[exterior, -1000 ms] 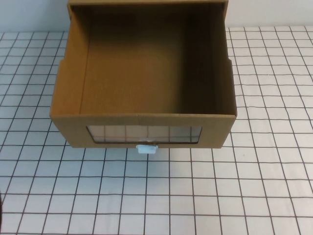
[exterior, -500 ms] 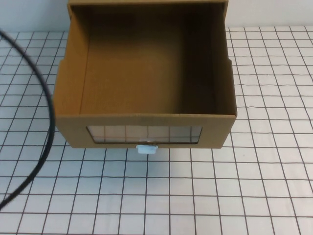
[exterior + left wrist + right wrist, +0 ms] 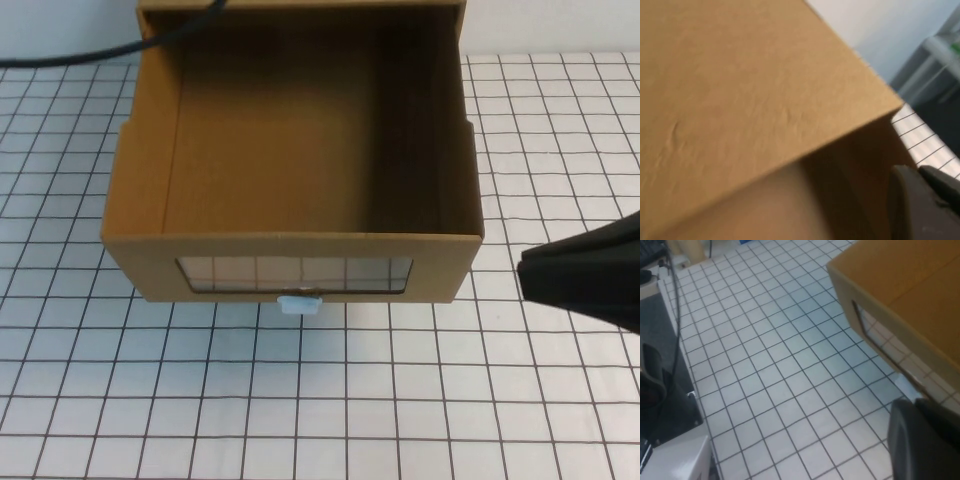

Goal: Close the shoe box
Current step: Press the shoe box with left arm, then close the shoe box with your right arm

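Presently the shoe box (image 3: pixel 292 170) sits mid-table, drawer pulled fully out. Right gripper (image 3: pixel 590 275) hovers beside its front corner — finger state indeterminate; left gripper unseen. Next: push the front panel inward.

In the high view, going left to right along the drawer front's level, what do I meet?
Gridded table → shoe box front, its window, white handle below → table → right gripper at the right edge. Left gripper: outside this view, at the box.
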Robot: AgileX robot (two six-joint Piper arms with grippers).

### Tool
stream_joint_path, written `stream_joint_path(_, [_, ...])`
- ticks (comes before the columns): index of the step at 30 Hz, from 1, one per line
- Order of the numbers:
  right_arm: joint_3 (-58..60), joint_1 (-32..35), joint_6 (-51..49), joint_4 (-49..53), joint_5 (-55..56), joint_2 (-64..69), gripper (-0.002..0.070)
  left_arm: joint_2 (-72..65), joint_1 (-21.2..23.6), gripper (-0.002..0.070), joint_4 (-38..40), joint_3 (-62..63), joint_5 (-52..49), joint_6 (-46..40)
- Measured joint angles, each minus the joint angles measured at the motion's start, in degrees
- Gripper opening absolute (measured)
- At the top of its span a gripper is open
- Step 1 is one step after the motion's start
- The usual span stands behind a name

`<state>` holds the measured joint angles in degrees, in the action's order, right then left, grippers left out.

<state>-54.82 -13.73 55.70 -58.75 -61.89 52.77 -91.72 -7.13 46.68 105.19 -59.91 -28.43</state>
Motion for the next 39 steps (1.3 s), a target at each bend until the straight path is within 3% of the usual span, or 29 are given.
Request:
stream_joint_path(4, [1.0,-5.4,-0.4,-0.7,4.4,0.0,-0.0013,-12.5,0.0,-0.0006,7.2,12.5,-3.0,2.6])
stream_joint_path(10, [5.2,-17.2,-0.4,-3.0,16.1,0.4,-0.0013,-26.3,-0.4,-0.0006,9.3,27.8,-4.0,9.5])
stream_joint_path(17, [5.8,-33.4,-0.2,-6.2,29.7,8.8,-0.0013,-31.3,-3.1,-0.0005,7.9,30.4,-2.6,11.1])
stream_joint_path(23, [4.6,-44.3,11.6,-15.0,36.3,21.9,-0.0013,-32.0,-5.5,-0.0006,1.2,30.8,-2.3,12.6])
stream_joint_path(32, [-2.9,-47.0,33.5,-25.4,37.9,36.7,-0.0013,-32.0,-5.6,-0.0005,-0.9,31.0,-2.2,13.8])
stream_joint_path(39, [-4.8,-47.0,51.9,-31.2,48.5,41.0,-0.0013,-32.0,-5.6,-0.0006,-1.0,31.0,-2.2,13.9])
